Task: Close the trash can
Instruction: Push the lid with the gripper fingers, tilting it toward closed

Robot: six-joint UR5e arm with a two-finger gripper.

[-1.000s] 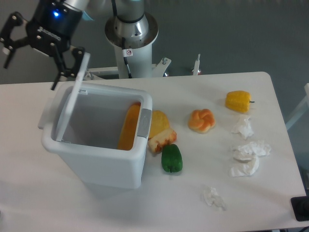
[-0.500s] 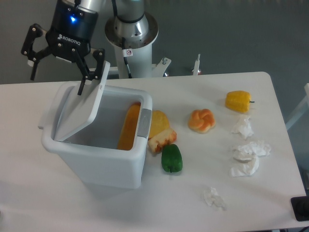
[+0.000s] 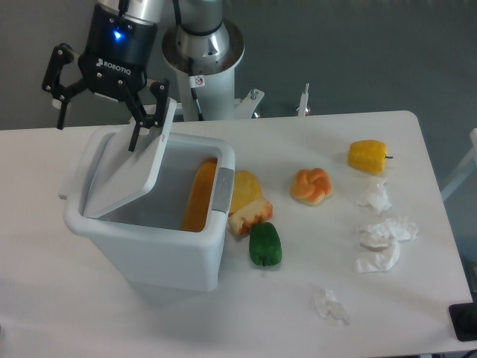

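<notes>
The bin (image 3: 149, 224) stands on the left half of the worktop (image 3: 298, 313), and its lid (image 3: 133, 168) is partly down: hinged along the left rim, it slopes up toward the back right, with the free edge raised above the opening. The hand (image 3: 98, 115) hangs just above and behind that raised edge, at the bin's back left corner, fingers spread wide and holding nothing; its right finger (image 3: 147, 112) lies against or just beside the lid's top edge, though contact cannot be told for sure. So the lid lies below and to the right of the hand, and closing it seems to call for a push down and rightward, toward the grey latch (image 3: 223, 189) on the right rim. Inside the bin an orange item (image 3: 200, 195) leans against the right wall; the rest of the interior that shows looks bare. Outside, just right of the bin, lie a yellow piece (image 3: 246, 188), a golden-brown piece of bread and a green pepper (image 3: 264, 245).
</notes>
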